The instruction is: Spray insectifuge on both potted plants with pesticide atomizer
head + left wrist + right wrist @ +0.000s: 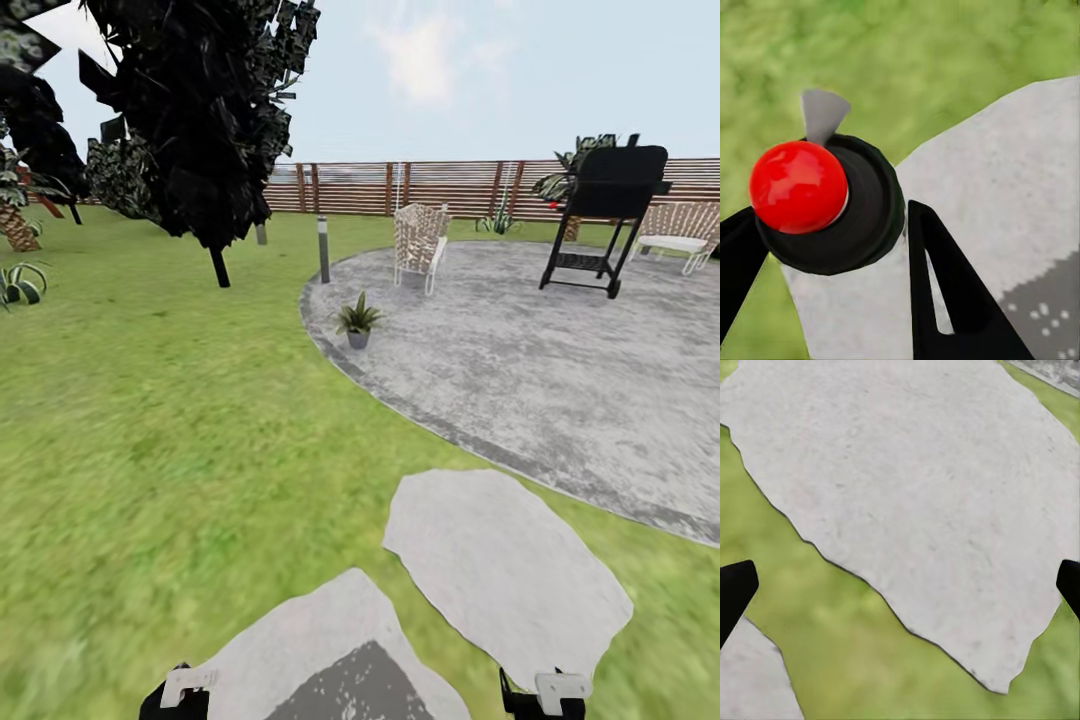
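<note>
Left gripper (832, 247): black fingers (952, 292) closed snug on both sides of the pesticide atomizer (829, 202), so bottle held. Red top (797, 186) faces the wrist cam, w/ a small grey nozzle bit (821, 114) poking out beside it. Long axis runs along the fingers, straight at the cam, so only the top end seen; probably pointing down at the ground, not at any plant.

Right gripper (900, 585): spread wide, two black tips far apart at the pic edges, nothing between. Just hangs over a stepping stone (915, 495) & grass.

Below: stepping stones (505, 560) on the lawn (150, 420). Farther out: round grey patio (540, 360), w/ one potted plant (357, 322) on its near edge, well apart from both grippers. Second small plant: can't tell which it is from here. Also a grey post (323, 249), wicker chair (420, 245), black grill (605, 215), wood fence (400, 187), dark tree (200, 120).

Task so far: pick-up looks done. Left to do: get near the plant, aim nozzle, spray it, then find & spray the other one.
</note>
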Controlling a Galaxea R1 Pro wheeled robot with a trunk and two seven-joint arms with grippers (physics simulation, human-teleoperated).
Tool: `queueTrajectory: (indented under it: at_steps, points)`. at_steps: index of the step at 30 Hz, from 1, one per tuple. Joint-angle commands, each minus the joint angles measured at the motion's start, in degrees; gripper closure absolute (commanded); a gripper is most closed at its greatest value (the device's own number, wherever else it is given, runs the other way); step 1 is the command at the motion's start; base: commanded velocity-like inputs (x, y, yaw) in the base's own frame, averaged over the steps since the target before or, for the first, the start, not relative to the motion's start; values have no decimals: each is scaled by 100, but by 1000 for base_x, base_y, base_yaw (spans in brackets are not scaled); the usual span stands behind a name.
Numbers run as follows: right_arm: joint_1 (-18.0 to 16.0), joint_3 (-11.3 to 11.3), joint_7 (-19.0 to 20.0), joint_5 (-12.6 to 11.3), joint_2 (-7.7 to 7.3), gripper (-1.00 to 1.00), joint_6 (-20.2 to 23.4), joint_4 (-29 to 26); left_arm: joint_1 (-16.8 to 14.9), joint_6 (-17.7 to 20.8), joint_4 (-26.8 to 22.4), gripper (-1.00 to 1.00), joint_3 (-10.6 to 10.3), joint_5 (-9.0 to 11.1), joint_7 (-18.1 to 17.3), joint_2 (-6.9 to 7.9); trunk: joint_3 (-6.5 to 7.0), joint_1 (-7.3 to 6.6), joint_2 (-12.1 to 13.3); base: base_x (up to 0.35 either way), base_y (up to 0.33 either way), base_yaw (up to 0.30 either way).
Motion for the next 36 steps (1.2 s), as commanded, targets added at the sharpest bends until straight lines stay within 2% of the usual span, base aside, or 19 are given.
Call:
queueTrajectory:
  at_steps: [1,36]
  points:
    - [-4,-20,-40,66,-1,-100,-14,9,-1,-7,-8,100,-49,2,49,3,-5,2,-2,338,0,0]
    - [-4,-20,-33,76,-7,-100,-14,9,-1,-7,10,100,-58,2,49,3,-5,2,-2,338,0,0]
